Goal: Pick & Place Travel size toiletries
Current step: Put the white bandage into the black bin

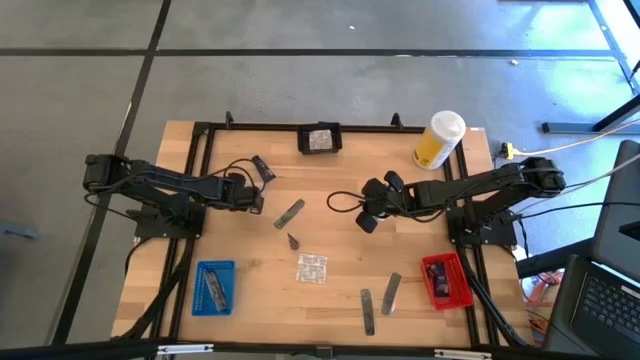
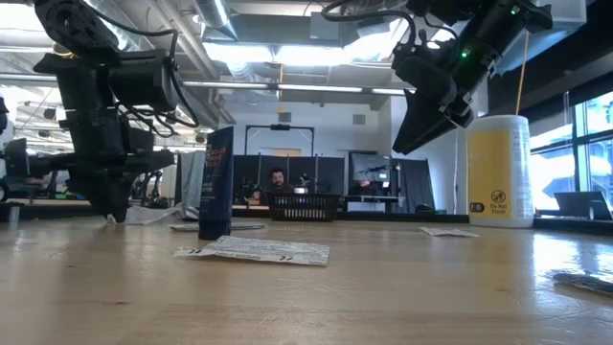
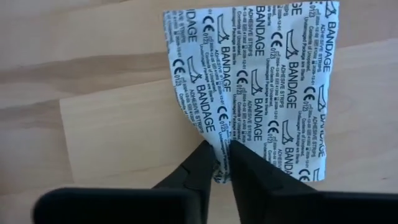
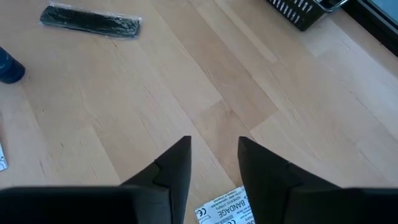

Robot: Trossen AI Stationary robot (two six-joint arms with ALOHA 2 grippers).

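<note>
My left gripper [image 3: 222,163] points down near the table's left side [image 1: 255,200] and is shut on a white foil sachet printed BANDAGE [image 3: 261,74]. The arm hides that sachet in the high view. My right gripper [image 4: 214,162] hangs open above the table's middle [image 1: 370,215] and touches nothing. The edge of another sachet [image 4: 227,211] shows just under it. A second sachet [image 1: 311,268] lies flat toward the near edge. A grey stick [image 1: 290,213] and a short dark tube [image 1: 293,241] lie between the arms. Two more sticks [image 1: 368,310] [image 1: 391,293] lie near the red tray. My left gripper pinches the sachet's near edge, close to a corner [image 3: 219,149], between its two fingertips, coming from above and pointing down. The rest of the sachet spreads out beyond the fingers over the wood. Whether it is lifted clear of the table, I cannot tell.
A blue tray [image 1: 214,287] with items sits at the near left and a red tray [image 1: 445,280] at the near right. A black basket [image 1: 320,138] and a tall yellow container [image 1: 438,140] stand at the far edge. A dark flat item [image 1: 262,168] lies by the left arm.
</note>
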